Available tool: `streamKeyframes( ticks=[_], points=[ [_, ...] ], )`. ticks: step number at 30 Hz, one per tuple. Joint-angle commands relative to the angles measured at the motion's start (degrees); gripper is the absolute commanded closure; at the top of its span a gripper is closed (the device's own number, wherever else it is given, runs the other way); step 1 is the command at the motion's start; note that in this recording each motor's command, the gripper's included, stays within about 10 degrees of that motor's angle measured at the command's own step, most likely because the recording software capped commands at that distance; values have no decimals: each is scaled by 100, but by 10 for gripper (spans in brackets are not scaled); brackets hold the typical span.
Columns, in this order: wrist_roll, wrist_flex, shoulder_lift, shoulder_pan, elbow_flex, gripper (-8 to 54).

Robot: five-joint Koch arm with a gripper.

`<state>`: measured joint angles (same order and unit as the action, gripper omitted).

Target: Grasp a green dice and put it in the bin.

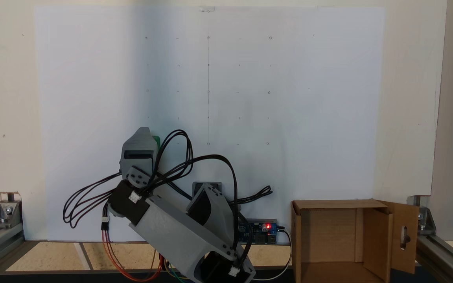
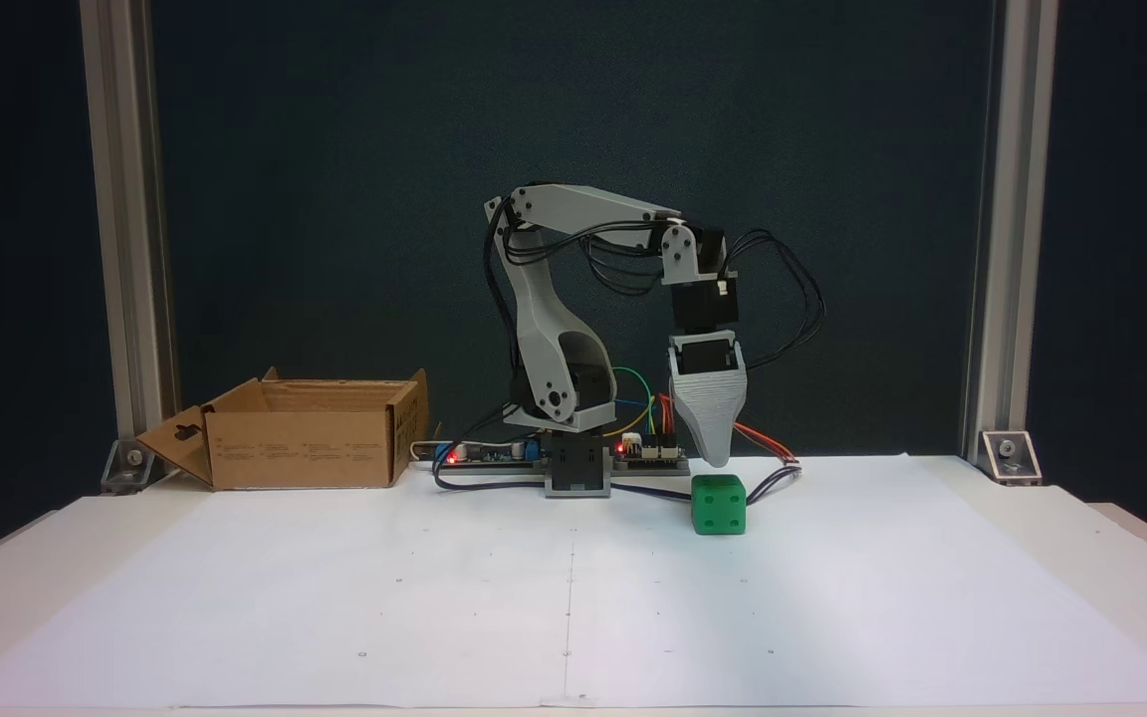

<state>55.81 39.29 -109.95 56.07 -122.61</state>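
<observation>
Small dark print in rows on the front wall of the bin (image 2: 305, 453), too small to read. Pips on the green dice (image 2: 719, 505): four on the front face, indented, same colour. No legible brand, number or label anywhere else in both fixed views.

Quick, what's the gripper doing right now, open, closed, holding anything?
Gripper: cannot be told whether open or closed; it hangs just above the green dice, holding nothing.
</observation>
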Motion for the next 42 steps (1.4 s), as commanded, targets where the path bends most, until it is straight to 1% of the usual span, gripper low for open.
streamKeyframes(
  ticks=[1, 23, 42],
  points=[
    [536, -62, -149, 0, 132, 23],
    [650, -598, -53, -9, -325, 32],
    [800, -1020, 694, 18, -334, 32]
  ],
)
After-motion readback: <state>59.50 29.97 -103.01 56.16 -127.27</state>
